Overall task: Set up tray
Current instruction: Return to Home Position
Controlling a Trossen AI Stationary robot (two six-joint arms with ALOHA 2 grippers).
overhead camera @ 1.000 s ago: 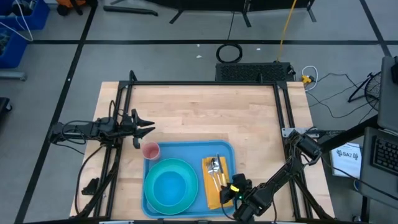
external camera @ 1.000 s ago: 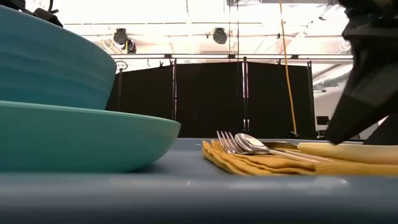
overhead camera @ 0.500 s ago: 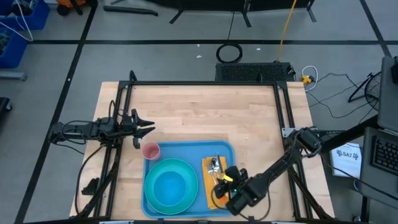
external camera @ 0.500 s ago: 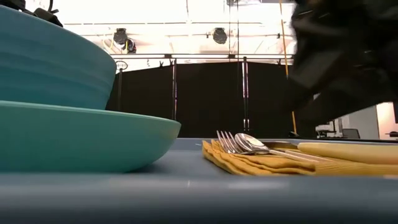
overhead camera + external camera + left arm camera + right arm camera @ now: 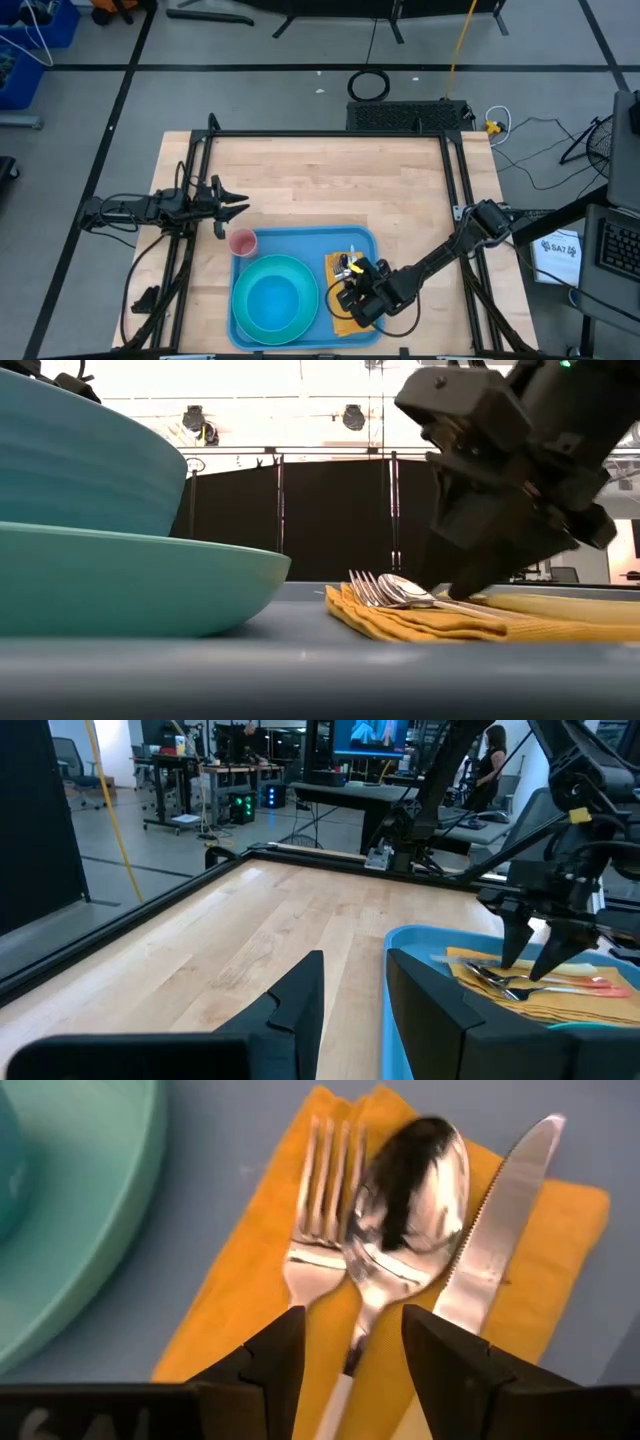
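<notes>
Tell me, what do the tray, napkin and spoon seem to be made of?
Tray: probably plastic; smooth, light blue, with a moulded rim.
Napkin: cloth; yellow, with soft folds and creases.
Spoon: the bowl looks like polished metal, with mirror-like reflections.
The right hand hovers open above it; the left hand waits near the tray's far left corner.

- You have one bit of print in the high view — a white sheet [image 5: 560, 248] off the right side of the worktop [image 5: 320, 180], just beside a keyboard [image 5: 620, 245]. Its dark letters look like "SA7", but they are too small to be sure.
- On the right hand [image 5: 352, 1320], in its own wrist view, faint grey marks sit on the dark body behind the fingers. You cannot read them.
- The screen [image 5: 378, 732] far back in the left wrist view shows a picture — no words you can make out.
</notes>
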